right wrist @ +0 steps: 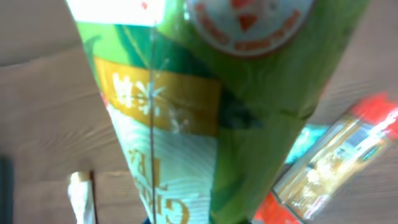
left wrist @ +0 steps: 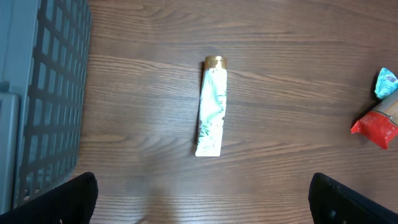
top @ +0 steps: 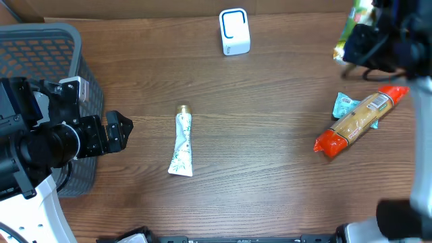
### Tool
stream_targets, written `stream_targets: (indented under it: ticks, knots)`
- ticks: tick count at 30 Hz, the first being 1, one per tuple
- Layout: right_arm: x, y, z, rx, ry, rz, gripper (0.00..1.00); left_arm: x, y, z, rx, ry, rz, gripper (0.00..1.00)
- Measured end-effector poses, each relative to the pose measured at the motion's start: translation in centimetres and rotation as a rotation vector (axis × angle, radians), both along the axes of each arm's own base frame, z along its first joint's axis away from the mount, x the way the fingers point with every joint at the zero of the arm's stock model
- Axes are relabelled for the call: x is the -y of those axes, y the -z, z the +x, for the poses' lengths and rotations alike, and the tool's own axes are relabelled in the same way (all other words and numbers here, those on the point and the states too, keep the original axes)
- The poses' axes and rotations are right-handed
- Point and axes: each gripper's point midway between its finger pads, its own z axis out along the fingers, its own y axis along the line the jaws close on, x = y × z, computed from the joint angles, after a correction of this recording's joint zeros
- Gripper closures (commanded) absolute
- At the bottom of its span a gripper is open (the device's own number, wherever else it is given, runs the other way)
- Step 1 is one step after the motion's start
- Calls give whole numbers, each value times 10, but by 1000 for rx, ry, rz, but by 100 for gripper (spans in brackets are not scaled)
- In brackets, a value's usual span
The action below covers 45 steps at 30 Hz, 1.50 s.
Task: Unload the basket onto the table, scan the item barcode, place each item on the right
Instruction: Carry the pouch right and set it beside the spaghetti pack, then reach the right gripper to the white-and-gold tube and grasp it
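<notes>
Protruding from right tool (top: 362, 42), green packet (right wrist: 205, 93)

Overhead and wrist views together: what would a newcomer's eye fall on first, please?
First the bright green and yellow printed bag, gripped in the right hand at the overhead view's top right and filling the right wrist view. Next, the long clear packet with red ends lying slantwise at the right, and the white and green tube with a gold cap alone at the middle.
</notes>
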Motion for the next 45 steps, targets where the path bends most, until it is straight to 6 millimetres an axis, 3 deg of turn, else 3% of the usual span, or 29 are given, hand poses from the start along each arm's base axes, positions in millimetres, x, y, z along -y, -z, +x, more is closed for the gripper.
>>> stream_targets:
  ticks: [1, 3, 6, 8, 11, 12, 13, 14, 18, 22, 29, 32, 39, 45]
  knots:
    - [4, 23, 10, -45, 30, 14, 96, 0, 0, 0, 0, 0, 0, 0]
    - [11, 97, 28, -184, 95, 52, 96, 0, 0, 0, 0, 0, 0, 0]
    - [13, 172, 24, -316, 131, 66, 96, 0, 0, 0, 0, 0, 0, 1]
    - [13, 205, 15, -379, 154, 77, 96, 0, 0, 0, 0, 0, 0, 0]
    - [16, 226, 10, -397, 177, 92, 95, 0, 0, 0, 0, 0, 0, 1]
    - [19, 230, 10, -394, 188, 97, 88, 0, 0, 0, 0, 0, 0, 0]
    - [23, 233, 10, -392, 203, 102, 76, 0, 0, 0, 0, 0, 0, 0]
    - [26, 235, 10, -394, 210, 103, 55, 0, 0, 0, 0, 0, 0, 0]
    - [38, 238, 0, -431, 233, 108, 30, 0, 0, 0, 0, 0, 0, 0]
    - [34, 233, -16, -499, 203, 119, 26, 0, 0, 0, 0, 0, 0, 0]
    - [7, 163, -11, -471, 47, 204, 21, 0, 0, 0, 0, 0, 0, 0]
    - [-14, 149, -10, -447, -28, 226, 18, 0, 0, 0, 0, 0, 0, 0]
    - [-135, 149, -30, -433, -334, 230, 14, 0, 0, 0, 0, 0, 0, 0]
    - [-225, 174, -54, -390, -492, 235, 16, 0, 0, 0, 0, 0, 0, 0]
